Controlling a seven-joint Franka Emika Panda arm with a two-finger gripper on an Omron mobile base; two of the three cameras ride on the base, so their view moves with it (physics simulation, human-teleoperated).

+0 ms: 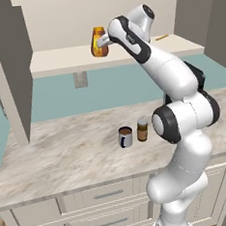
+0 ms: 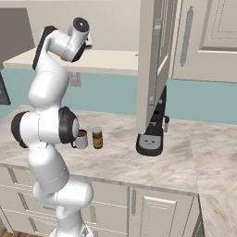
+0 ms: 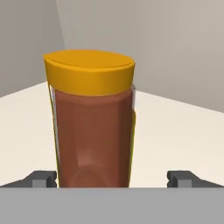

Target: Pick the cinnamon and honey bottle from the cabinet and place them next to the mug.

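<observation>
The honey bottle (image 1: 98, 42) (image 3: 92, 127), amber with a yellow cap, stands upright on the shelf of the open cabinet (image 1: 62, 60). My gripper (image 1: 103, 40) (image 3: 112, 179) is open at the bottle's right side in the left base view. In the hand view the bottle sits between the two fingertips (image 3: 43, 178), closer to the left one, and nothing is gripped. On the counter below, the cinnamon (image 1: 142, 130) (image 2: 96, 137) stands upright just right of the blue-grey mug (image 1: 125, 136) (image 2: 81, 139), a small gap between them.
A small orange item (image 1: 161, 37) lies at the shelf's right end. The cabinet's open left door hangs above the counter at the left. An open cabinet door (image 2: 155, 60) hangs above a dark appliance (image 2: 150, 136) on the marble counter (image 1: 65, 158).
</observation>
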